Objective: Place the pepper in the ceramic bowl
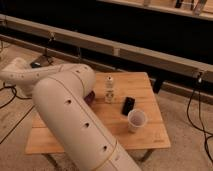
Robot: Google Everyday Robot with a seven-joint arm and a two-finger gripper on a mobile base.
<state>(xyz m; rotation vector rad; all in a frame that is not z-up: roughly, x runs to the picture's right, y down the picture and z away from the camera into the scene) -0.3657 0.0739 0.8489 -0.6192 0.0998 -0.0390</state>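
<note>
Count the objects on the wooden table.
4: a white bottle mid-table, a black phone beside it, a paper cup nearer the camera, a maroon bowl half behind the arm. It may hide more; the gripper is out of view.

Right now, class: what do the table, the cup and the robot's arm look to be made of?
Table: wood, from its warm tan tone; matte. Cup: probably paper, white, dull, thin-walled. Arm: smooth white shell, likely plastic, faint sheen. Its tool is hidden, likely behind the arm.

My white arm (pixel 75 120) rises from the lower edge across the front. It bends at the elbow (pixel 67 82), and the next link (pixel 22 75) goes to the left. My gripper is hidden behind the arm.
</note>
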